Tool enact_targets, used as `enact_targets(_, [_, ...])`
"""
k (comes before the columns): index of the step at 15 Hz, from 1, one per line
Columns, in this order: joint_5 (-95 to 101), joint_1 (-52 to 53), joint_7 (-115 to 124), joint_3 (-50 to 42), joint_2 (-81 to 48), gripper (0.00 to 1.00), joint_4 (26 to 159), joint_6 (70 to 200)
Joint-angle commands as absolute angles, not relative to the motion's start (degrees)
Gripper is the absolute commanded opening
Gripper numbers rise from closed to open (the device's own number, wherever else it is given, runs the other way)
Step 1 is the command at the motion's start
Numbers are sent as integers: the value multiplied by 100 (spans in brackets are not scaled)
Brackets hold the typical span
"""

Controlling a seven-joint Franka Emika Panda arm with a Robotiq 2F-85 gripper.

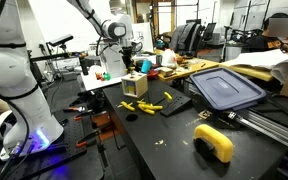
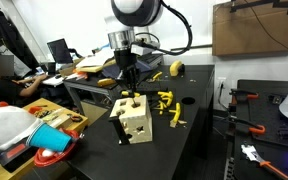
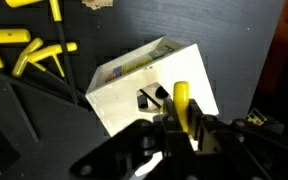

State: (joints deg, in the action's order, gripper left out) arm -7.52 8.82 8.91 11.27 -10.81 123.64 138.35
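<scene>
My gripper point(image 3: 183, 128) is shut on a yellow-handled hex key point(image 3: 181, 103) and holds it upright just above the top of a pale wooden box point(image 3: 134, 75) with dark slots in its top face. In an exterior view the gripper point(image 2: 130, 84) hangs right over the box point(image 2: 134, 118) on the black table. It also shows in an exterior view, the gripper point(image 1: 127, 62) above the box point(image 1: 135, 84). Several loose yellow-handled hex keys point(image 2: 167, 105) lie on the table beside the box, seen too in the wrist view point(image 3: 24, 50).
A dark blue bin lid point(image 1: 227, 88) and a yellow object point(image 1: 214, 141) lie on the black table point(image 1: 174, 130). A blue cup point(image 2: 52, 158) and clutter sit on a side table. Tools lie on a black surface point(image 2: 259, 125). Chairs and desks stand behind.
</scene>
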Motion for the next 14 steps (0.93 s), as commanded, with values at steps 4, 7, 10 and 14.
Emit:
enact_targets(4, [-757, 1038, 2389, 979, -272, 4, 12703, 13939])
enact_targets(7, [-771, 1010, 2925, 969, -28, 4, 12740, 13988])
enact_targets(10, [-639, 988, 3839, 950, 232, 4, 12906, 14206])
enact_targets(14, [-609, 889, 4961, 934, 499, 4, 13317, 14547])
